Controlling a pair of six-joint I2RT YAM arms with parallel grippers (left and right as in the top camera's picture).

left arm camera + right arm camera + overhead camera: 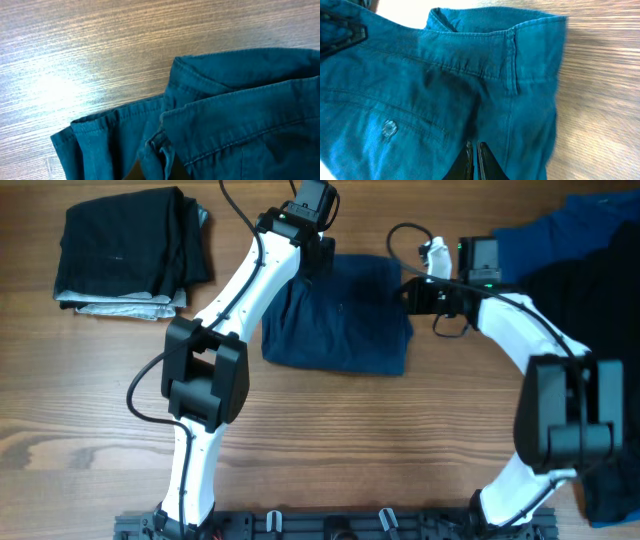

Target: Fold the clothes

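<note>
Left claw [152, 169]: tight on shorts [340, 330]; right claw: shut, empty, above them

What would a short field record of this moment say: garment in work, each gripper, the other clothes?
garment in work: navy shorts, partly folded, lying on the table
left gripper: shut on the shorts' far edge, fabric bunched at its tips
right gripper: shut, empty, just above the shorts' right edge
folded stack: black over light grey, far left corner
loose pile: blue and black garments, right side, partly out of frame
</note>
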